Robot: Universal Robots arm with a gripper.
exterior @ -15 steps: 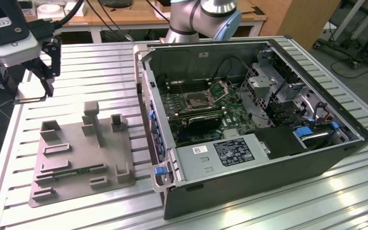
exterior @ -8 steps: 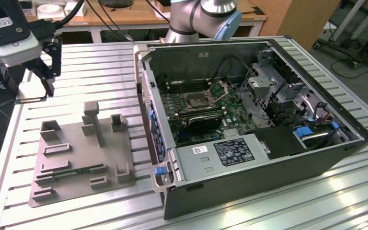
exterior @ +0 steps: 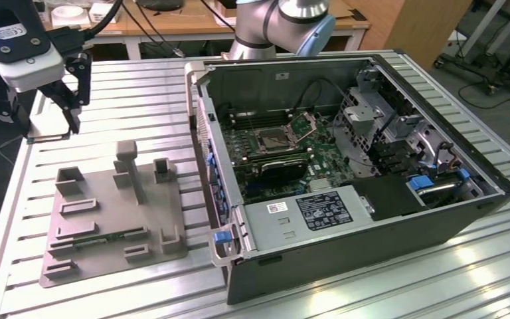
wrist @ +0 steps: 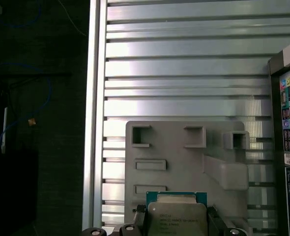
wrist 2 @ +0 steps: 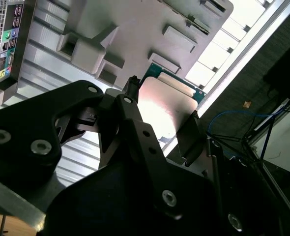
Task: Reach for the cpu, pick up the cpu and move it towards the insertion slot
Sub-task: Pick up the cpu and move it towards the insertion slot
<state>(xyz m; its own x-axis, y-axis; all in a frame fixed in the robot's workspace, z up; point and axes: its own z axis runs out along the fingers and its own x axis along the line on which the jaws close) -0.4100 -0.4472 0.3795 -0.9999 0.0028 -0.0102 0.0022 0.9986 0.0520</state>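
Note:
The cpu [wrist: 177, 219], a pale silver square on a green-edged base, sits between my gripper's [wrist: 177, 216] black fingers [wrist: 139, 212], which are shut on its two sides. In the second wrist view the cpu [wrist 2: 167, 110] shows the same grip, held well above the grey tray [wrist 2: 135, 29]. In the exterior view my gripper [exterior: 53, 129] hangs at the far left, above the table behind the tray [exterior: 113, 219], with the cpu [exterior: 48, 137] flat at its tips. The insertion slot [exterior: 273, 139] lies inside the open computer case, its metal frame raised.
The open computer case [exterior: 344, 219] fills the exterior view's right half of the ribbed metal table [exterior: 104, 73]. The tray has raised blocks [exterior: 131, 166] and holds a green memory stick [exterior: 104, 238]. The table's edge [wrist: 93, 123] drops to dark floor.

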